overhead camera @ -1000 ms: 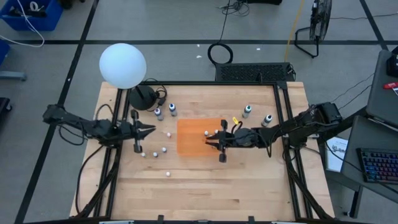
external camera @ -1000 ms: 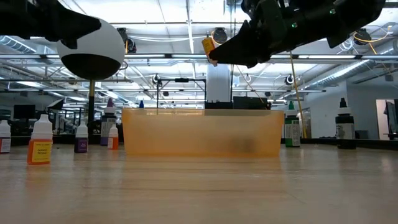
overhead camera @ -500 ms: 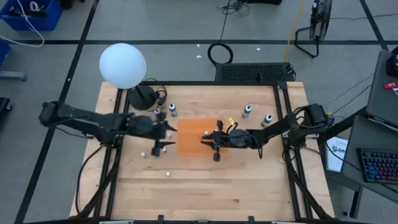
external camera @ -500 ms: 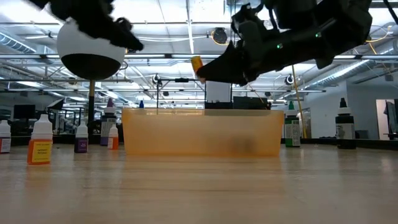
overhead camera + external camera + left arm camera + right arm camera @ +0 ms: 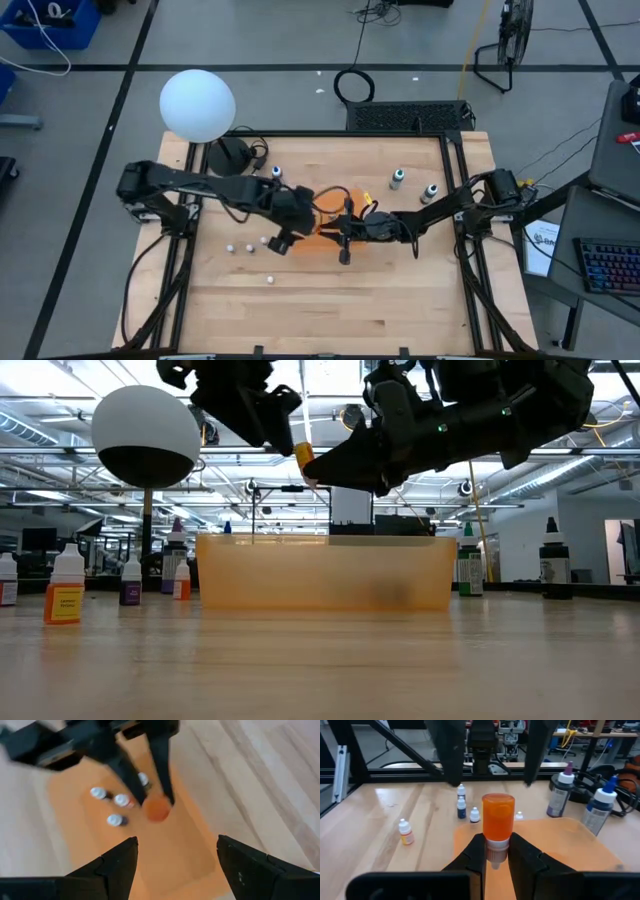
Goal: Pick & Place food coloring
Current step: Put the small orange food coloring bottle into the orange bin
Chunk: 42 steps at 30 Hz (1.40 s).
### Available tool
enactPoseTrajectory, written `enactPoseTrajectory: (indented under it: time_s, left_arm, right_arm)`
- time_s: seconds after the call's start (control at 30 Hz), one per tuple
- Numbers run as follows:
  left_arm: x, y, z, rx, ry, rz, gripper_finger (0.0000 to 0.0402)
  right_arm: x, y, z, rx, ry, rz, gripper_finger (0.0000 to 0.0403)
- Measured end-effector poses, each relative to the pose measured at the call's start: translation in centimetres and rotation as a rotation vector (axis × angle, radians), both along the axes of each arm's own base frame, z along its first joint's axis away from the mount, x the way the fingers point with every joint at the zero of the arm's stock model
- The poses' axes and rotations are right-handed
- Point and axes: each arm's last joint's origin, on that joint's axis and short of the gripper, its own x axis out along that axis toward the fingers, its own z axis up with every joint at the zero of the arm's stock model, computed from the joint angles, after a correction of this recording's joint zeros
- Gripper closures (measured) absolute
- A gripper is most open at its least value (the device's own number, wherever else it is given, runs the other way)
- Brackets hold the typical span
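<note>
The right gripper [image 5: 492, 855] is pinched on an orange food coloring bottle [image 5: 497, 822], holding it up over the orange bin [image 5: 325, 240], likely to hand it to the left gripper; the left gripper [image 5: 172, 870] hangs spread wide above the bin

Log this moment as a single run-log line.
right gripper: shut on orange bottle, held above orange bin | left gripper: open, over bin facing the bottle | small bottles already in bin
</note>
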Motion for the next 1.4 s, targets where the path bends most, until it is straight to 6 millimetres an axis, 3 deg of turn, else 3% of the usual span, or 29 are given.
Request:
enactPoseTrajectory:
  time_s: [0.33,0.5,0.8,1.4]
  left_arm:
    - [2.0,-0.9,0.3,-0.038,-0.038,-0.102,0.0128]
    - [2.4,-0.4,0.5,-0.061,-0.076,-0.055,0.0128]
    - [3.8,0.3,-2.1,-0.060,-0.008,0.047,0.0128]
    - [3.3,0.5,-1.5,-0.011,-0.007,0.051,0.0128]
  right_arm:
    - [-0.1,0.5,-0.1,-0.008,0.009,0.018,0.0359]
    - [-0.1,0.5,-0.1,-0.008,0.008,0.018,0.0359]
    - [-0.1,0.5,0.0,-0.007,0.002,0.018,0.0359]
    - [-0.1,0.6,-0.1,-0.013,0.016,0.020,0.0359]
